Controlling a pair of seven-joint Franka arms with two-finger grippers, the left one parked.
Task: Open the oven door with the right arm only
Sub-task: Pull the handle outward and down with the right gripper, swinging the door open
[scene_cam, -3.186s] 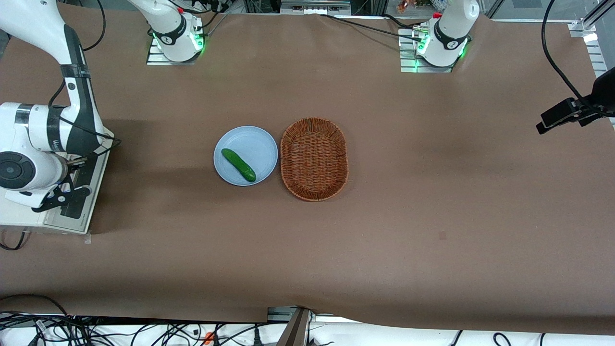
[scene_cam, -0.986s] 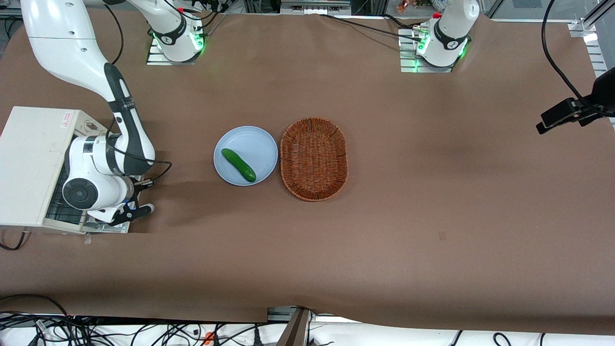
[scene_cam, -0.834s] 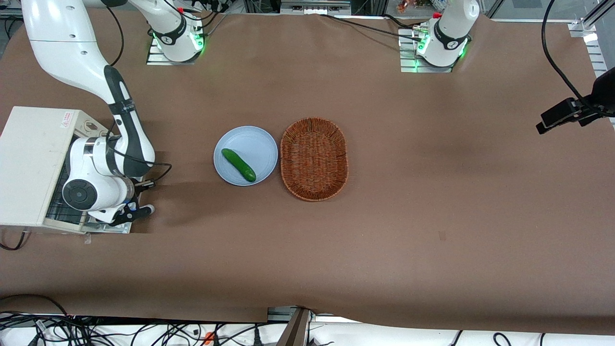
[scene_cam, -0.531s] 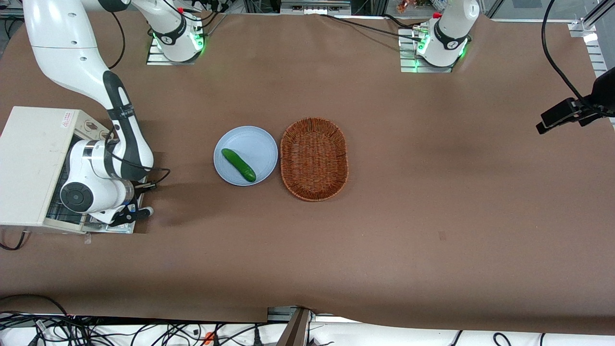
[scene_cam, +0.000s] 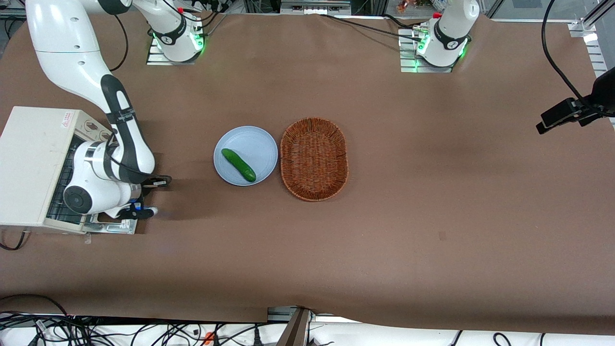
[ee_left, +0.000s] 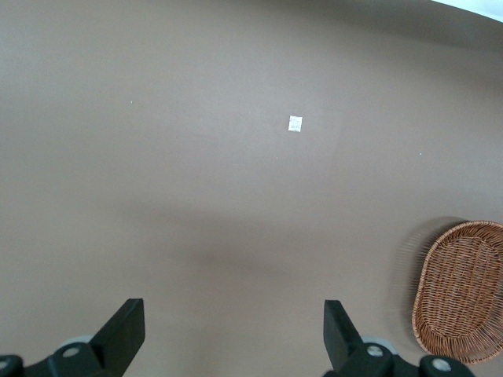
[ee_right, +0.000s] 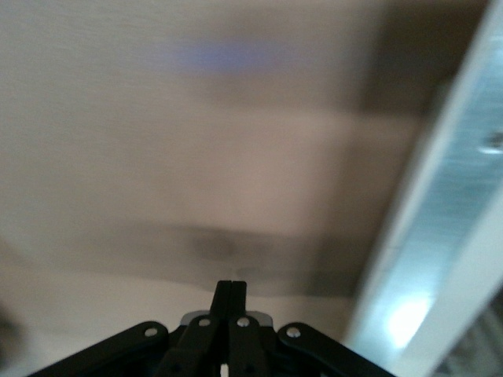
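The right arm (scene_cam: 81, 91) bends down at the working arm's end of the table, and its gripper (scene_cam: 144, 211) hangs low just above the outer edge of the oven door (scene_cam: 113, 225), which lies folded down flat in front of the cream-white toaster oven (scene_cam: 29, 163). In the right wrist view the gripper's two fingers (ee_right: 230, 314) are pressed together with nothing between them, and the bright metal edge of the door (ee_right: 440, 259) runs just beside them over the brown table cover (ee_right: 196, 157). The oven's wire rack (scene_cam: 60, 187) shows through the opening, close under the arm's wrist. Farther from the gripper, toward the middle of the table, a cucumber (scene_cam: 238, 165) lies on a pale blue plate (scene_cam: 257, 144), and a wicker basket (scene_cam: 313, 158) stands just beside the plate.
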